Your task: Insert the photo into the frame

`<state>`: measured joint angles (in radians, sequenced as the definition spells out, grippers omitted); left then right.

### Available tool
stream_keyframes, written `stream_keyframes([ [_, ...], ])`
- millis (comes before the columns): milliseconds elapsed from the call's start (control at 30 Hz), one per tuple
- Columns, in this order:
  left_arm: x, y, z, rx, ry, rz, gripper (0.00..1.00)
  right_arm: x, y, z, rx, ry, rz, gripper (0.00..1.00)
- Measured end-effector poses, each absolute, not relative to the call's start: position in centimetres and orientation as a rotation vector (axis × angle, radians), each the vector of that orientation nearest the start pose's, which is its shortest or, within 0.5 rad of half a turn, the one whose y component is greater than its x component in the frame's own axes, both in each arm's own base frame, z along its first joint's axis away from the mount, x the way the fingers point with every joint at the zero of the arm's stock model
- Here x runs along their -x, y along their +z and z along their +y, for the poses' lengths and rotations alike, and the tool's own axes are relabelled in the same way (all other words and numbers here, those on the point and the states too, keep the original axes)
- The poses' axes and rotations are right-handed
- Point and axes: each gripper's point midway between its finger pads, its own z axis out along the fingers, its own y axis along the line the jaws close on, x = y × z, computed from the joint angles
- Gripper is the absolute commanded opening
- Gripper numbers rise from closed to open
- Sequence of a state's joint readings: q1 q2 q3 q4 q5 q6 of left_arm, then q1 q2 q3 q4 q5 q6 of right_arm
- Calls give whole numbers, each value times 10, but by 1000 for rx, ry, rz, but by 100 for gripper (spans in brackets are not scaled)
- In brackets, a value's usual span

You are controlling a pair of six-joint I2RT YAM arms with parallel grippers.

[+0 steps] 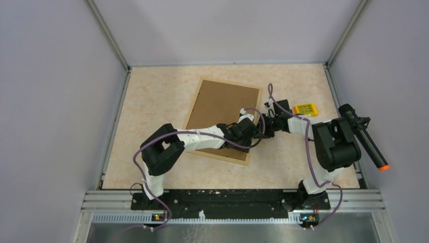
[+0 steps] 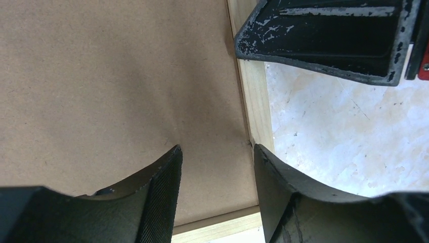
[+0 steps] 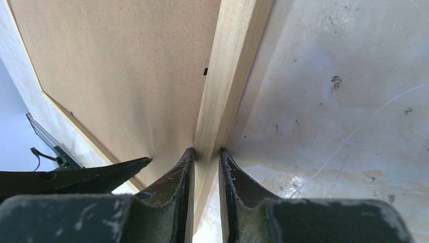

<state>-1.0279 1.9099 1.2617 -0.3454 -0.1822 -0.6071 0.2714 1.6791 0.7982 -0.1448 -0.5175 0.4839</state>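
The frame (image 1: pixel 222 109) lies face down on the table, its brown back board (image 2: pixel 111 86) up inside a light wood rail (image 2: pixel 255 91). My right gripper (image 3: pixel 207 150) is shut on the frame's right-hand rail (image 3: pixel 227 76), one finger on each side of the wood. My left gripper (image 2: pixel 216 148) hangs open just over the back board by the near right corner, with nothing between its fingers. One right finger (image 2: pixel 324 40) shows at the top of the left wrist view. In the top view both grippers meet at the frame's right edge (image 1: pixel 259 126). The photo is out of view.
A small yellow box (image 1: pixel 306 109) sits on the table right of the frame, behind the right arm. A black rod with an orange tip (image 1: pixel 372 149) sticks out at the far right. Metal rails and grey walls bound the beige tabletop (image 1: pixel 152 101).
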Motion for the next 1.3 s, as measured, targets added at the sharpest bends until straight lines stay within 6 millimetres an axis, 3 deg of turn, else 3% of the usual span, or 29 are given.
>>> stream_keyframes([
  [200,-239,32,-377,-473,-365,2538,55,-292,21,189,-86,933,2679,0],
  [833,-240,31,-377,-478,-347,2538,63,-292,21,189,-86,934,2679,0],
  [1300,-240,32,-377,-477,-354,2538,60,-292,21,189,-83,944,2673,0],
])
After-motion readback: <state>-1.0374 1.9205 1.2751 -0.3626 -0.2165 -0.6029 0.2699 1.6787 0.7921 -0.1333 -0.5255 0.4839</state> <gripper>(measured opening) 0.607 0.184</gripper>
